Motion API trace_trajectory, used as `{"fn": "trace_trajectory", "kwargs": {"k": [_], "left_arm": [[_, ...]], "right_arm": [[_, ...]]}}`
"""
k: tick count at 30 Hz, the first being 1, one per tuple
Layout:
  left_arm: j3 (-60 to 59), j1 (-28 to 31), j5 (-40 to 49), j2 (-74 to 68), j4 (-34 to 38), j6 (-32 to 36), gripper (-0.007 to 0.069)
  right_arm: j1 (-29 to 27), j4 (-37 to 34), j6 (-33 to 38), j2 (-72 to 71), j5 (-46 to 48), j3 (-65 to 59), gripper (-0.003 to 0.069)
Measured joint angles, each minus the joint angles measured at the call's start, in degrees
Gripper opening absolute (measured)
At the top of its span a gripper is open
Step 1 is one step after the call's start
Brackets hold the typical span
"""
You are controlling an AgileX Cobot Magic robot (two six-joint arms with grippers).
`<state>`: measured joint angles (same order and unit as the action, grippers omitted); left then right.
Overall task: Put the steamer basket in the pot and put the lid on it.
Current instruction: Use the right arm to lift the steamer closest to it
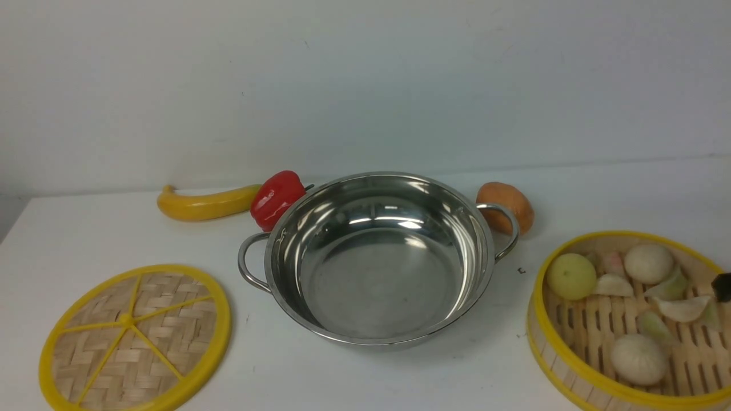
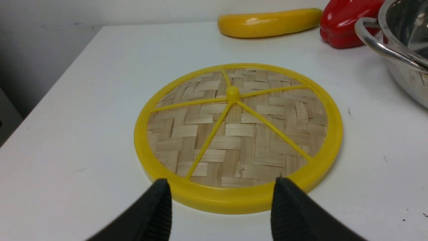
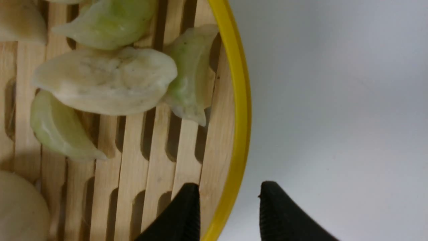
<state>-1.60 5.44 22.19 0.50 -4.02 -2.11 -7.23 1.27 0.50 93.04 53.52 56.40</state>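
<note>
A: Right gripper (image 3: pixel 229 185) jaws part open, astride basket (image 3: pixel 241 100) rim, not clamped. Left gripper (image 2: pixel 221 182) part open too, at lid (image 2: pixel 240 134) edge.
B: Progress?
A: Nothing done yet: pot (image 1: pixel 377 268) empty, basket and lid on table (image 1: pixel 400 379) either side of it.

Close ahead of the right tool (image 3: pixel 229 194) lies a green dumpling (image 3: pixel 190 73), touching a larger white dumpling (image 3: pixel 103 80). Another green one (image 3: pixel 60 130) lies past these, tucked against the white dumpling's edge. A white bun (image 3: pixel 20 207) sits to that tool's left, and a yellow-green bun (image 1: pixel 571 277) farther left still. A brown potato (image 1: pixel 505 206) rests on the white counter (image 1: pixel 365 377), well apart from the right tool, beyond it and to its left. Far ahead of the left tool (image 2: pixel 221 182) lie a banana (image 2: pixel 267 22) and a red pepper (image 2: pixel 347 23), just beside each other, near the wall (image 1: pixel 365 85).
</note>
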Motion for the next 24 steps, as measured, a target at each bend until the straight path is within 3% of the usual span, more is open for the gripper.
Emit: {"fn": "trace_trajectory", "kwargs": {"k": [24], "left_arm": [[0.0, 0.0, 0.0, 0.0, 0.0, 0.0, 0.0379]], "right_arm": [[0.0, -0.1, 0.2, 6.2, -4.9, 0.1, 0.0239]]}}
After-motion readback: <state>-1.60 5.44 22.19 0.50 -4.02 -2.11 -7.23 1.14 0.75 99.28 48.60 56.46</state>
